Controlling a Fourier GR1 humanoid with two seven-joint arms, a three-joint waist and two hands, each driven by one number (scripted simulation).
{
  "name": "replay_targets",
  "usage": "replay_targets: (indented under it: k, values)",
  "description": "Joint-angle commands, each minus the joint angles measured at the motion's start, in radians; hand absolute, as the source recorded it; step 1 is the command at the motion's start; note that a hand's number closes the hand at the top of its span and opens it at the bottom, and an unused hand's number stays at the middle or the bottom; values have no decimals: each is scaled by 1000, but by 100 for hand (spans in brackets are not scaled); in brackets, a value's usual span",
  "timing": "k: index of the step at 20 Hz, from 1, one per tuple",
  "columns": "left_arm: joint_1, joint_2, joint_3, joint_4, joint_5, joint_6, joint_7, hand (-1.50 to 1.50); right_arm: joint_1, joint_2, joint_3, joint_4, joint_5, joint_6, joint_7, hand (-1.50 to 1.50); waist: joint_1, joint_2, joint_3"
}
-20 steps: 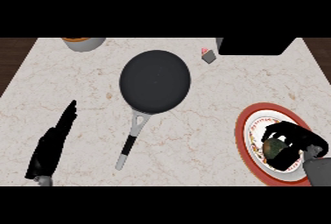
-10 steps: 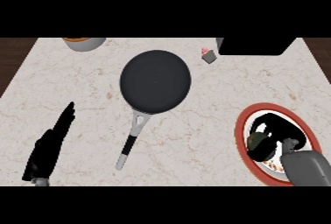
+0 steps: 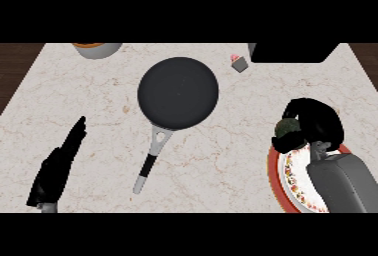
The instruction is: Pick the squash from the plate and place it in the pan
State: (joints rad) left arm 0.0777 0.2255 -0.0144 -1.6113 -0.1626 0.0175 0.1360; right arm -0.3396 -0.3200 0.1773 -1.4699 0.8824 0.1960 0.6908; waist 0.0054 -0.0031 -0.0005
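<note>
Transport is the step now, I judge. One left hand (image 3: 57, 167) rests at the left, fingers straight, holding nothing. One pan (image 3: 178, 92) lies in the middle; bring the load over its round part, not the handle, and lower before you release. One squash (image 3: 286, 129) sits in the curled fingers of one right hand (image 3: 319, 120), by the far rim of the one plate (image 3: 275, 172).

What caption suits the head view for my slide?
Right hand curled round the squash at the edge of the plate; the pan lies to the left.
</note>
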Motion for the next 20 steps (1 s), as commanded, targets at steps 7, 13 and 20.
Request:
replay_targets:
  k: [7,13,20]
  values:
    - [-15,7,33,60,12,-19,-52,0,-235,53,67,-21,176,-226,-119,150,6,6,0]
    - [8,-14,-6,-14,-18,-10,2,0,-493,211,8,234,124,-272,-141,150,31,10,0]
    - [-6,-50,-36,23,-48,4,-32,0,-699,316,-118,621,66,-415,-232,150,39,19,0]
